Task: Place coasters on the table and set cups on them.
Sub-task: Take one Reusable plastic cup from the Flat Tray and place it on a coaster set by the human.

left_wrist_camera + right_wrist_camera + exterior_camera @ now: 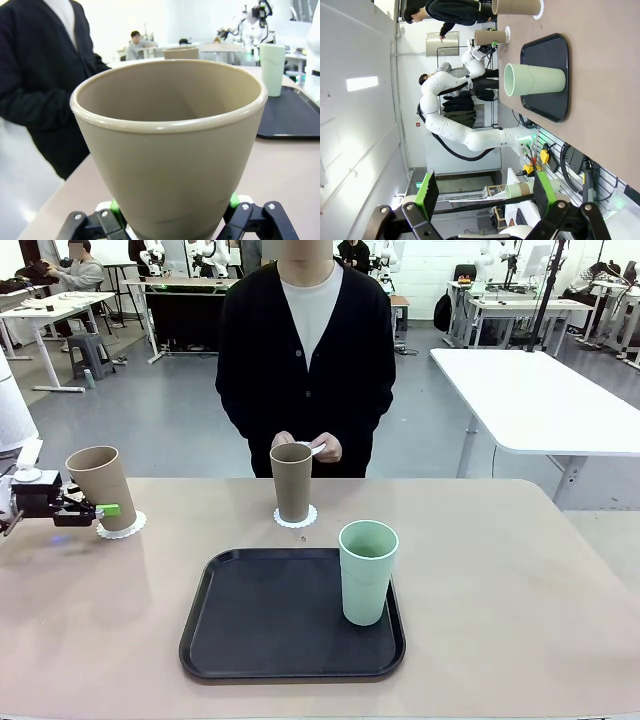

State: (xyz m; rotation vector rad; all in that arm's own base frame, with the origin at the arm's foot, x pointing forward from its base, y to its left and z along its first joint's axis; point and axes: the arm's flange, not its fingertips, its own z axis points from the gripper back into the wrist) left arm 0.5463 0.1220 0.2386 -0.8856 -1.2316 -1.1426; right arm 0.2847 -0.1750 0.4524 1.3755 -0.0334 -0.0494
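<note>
At table's [500, 570] nine o'clock, my left gripper [105, 510] pinched tan cup [100, 485] low, cup tilted over coaster [127, 529]; best squared upright, centred, before release. My right gripper [487, 192] gaped empty.

Your front camera sits on the robot's side, raised above the matte beige-tan table [520, 580], and faces across it to the person in a dark cardigan [305, 350] at the far edge. Your left wrist camera sits low and almost upright, very near the tan-brown tapered cup [170, 150] between the fingers of the left gripper [172, 212]. Your right wrist camera is rolled a quarter turn and stands well back, so the table runs down the picture's right side. All three views share the pale mint green tumbler [367, 575] and the black rounded tray [280, 615].
</note>
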